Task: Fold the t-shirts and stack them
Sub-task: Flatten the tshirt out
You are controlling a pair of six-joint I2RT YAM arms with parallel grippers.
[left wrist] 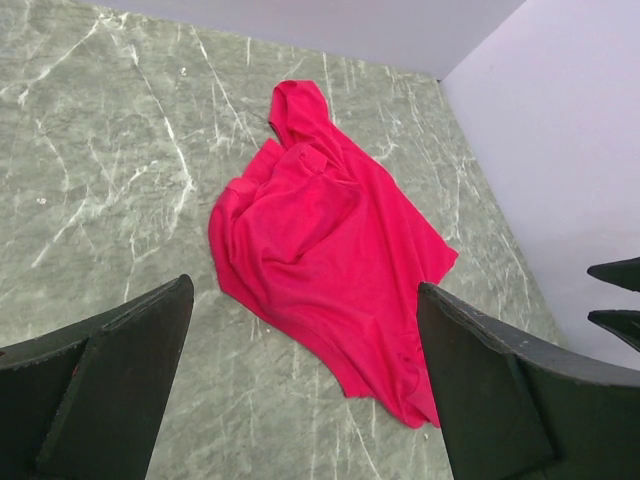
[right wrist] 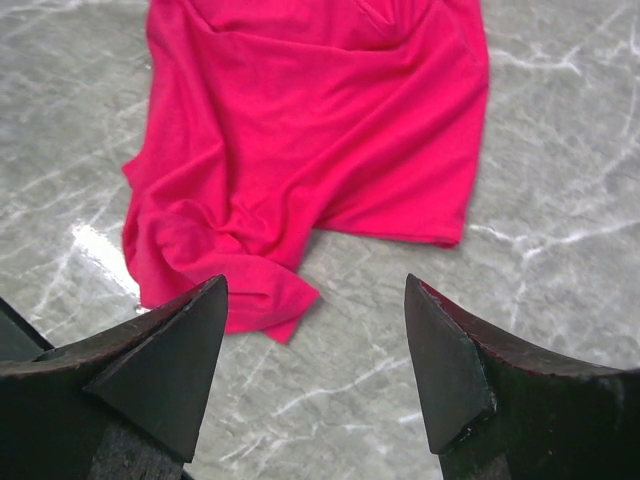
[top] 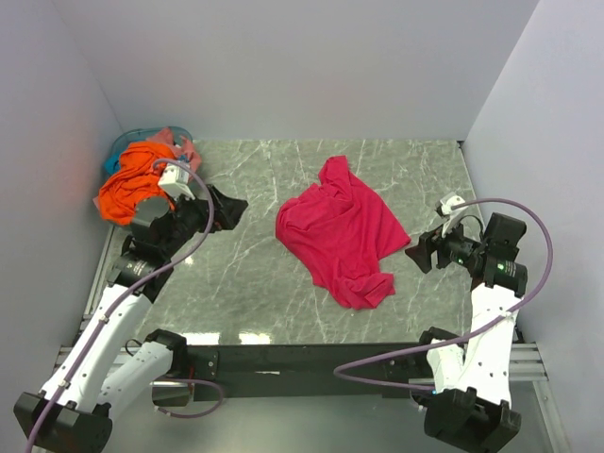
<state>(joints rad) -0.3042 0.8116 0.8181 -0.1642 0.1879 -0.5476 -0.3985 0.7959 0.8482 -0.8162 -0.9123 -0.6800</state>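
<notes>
By my reading nothing is folded yet and no stack exists. The crimson-pink t-shirt (top: pixel 342 231) lies crumpled mid-surface (top: pixel 236 283), between my two arms. The orange t-shirt (top: pixel 127 189) is heaped over the teal basket (top: pixel 121 146) in the far left corner, and the salmon-pink t-shirt (top: pixel 179 142) barely shows behind it. The left jaws are spread wide and empty near that heap. The right jaws are released too, holding nothing, near the crimson-pink t-shirt. I see nothing blocking that shirt, though the basket may snag the others.
</notes>
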